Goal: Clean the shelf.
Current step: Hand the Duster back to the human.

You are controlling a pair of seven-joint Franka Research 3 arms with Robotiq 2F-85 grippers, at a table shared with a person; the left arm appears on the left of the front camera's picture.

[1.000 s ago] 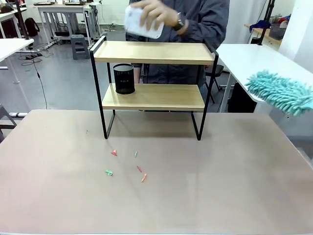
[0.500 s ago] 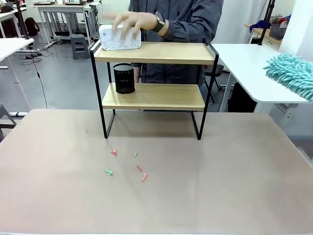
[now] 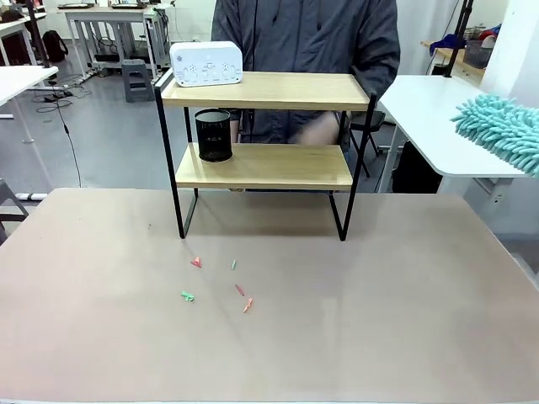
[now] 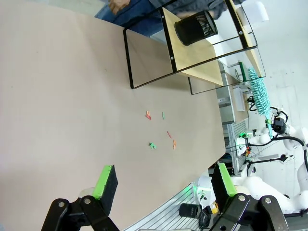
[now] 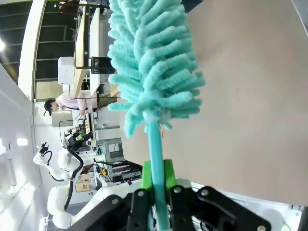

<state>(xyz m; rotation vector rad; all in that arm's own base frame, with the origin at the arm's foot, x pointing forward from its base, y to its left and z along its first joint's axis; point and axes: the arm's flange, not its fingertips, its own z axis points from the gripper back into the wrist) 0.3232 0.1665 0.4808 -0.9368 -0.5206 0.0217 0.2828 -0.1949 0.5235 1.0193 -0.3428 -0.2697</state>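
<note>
The shelf stands at the table's far middle, two light wooden boards in a thin black frame, also seen sideways in the left wrist view. A white box-shaped device sits on the top board's left end. A black mesh cup stands on the lower board. My right gripper is shut on the teal handle of a fluffy teal duster, whose head hangs at the far right, off the table. My left gripper hovers open above the near table with nothing between its green pads.
Several small red and green scraps lie on the tan table in front of the shelf. A person in a dark jacket stands behind the shelf, a hand low behind it. A white side table stands at the right.
The person set the white device on the top board's left end and drew the hand away, down behind the shelf. The duster head shifted right and up, then stayed.
</note>
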